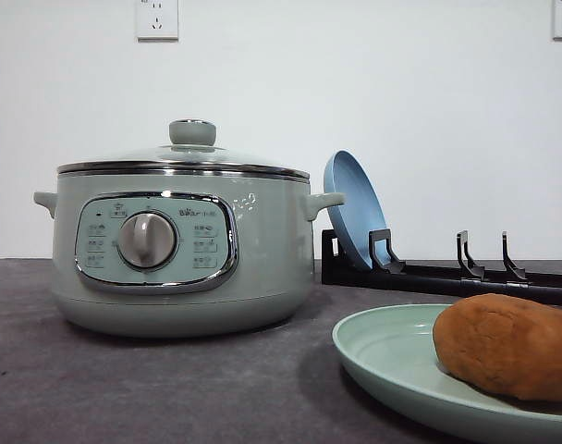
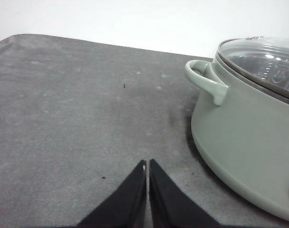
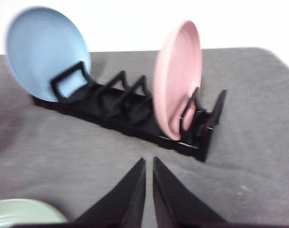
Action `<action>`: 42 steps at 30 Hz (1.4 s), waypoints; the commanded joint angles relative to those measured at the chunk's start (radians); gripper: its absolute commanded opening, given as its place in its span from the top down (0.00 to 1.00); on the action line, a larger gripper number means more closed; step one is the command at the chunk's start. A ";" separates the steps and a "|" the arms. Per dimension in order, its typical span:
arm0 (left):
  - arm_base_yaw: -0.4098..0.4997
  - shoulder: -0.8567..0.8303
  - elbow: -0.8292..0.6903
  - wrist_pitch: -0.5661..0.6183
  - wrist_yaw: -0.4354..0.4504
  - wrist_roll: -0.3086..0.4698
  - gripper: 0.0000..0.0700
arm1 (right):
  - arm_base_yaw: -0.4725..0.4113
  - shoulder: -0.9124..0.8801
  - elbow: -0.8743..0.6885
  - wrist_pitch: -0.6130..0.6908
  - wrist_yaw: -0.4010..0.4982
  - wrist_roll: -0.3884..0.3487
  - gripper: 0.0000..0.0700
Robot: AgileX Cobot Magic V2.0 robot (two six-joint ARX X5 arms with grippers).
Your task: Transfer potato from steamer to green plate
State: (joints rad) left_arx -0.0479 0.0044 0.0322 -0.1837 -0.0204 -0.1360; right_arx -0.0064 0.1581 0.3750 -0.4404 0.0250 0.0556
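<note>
The orange-brown potato (image 1: 510,344) lies on the green plate (image 1: 392,356) at the front right of the table. The pale green steamer (image 1: 175,250) stands at the left with its glass lid on. In the left wrist view the steamer (image 2: 249,137) is beside my left gripper (image 2: 148,164), which is shut and empty over bare grey cloth. My right gripper (image 3: 149,161) is also shut and empty, in front of the plate rack, with an edge of the green plate (image 3: 21,211) near it.
A black dish rack (image 1: 447,273) stands behind the green plate, holding a blue plate (image 1: 355,208) and a pink plate (image 3: 178,78) upright. The grey table cloth (image 2: 78,118) lies open to the left of the steamer. A white wall is behind.
</note>
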 commanded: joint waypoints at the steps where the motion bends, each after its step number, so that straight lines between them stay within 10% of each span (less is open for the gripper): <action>1: 0.001 -0.001 -0.020 -0.006 -0.004 0.015 1.00 | -0.012 -0.036 -0.059 0.060 -0.002 -0.031 0.98; 42: 0.001 -0.001 -0.020 -0.006 -0.004 0.015 1.00 | -0.020 -0.154 -0.364 0.291 0.001 -0.031 0.98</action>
State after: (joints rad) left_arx -0.0479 0.0044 0.0322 -0.1837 -0.0204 -0.1360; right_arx -0.0254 0.0059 0.0162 -0.1602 0.0250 0.0299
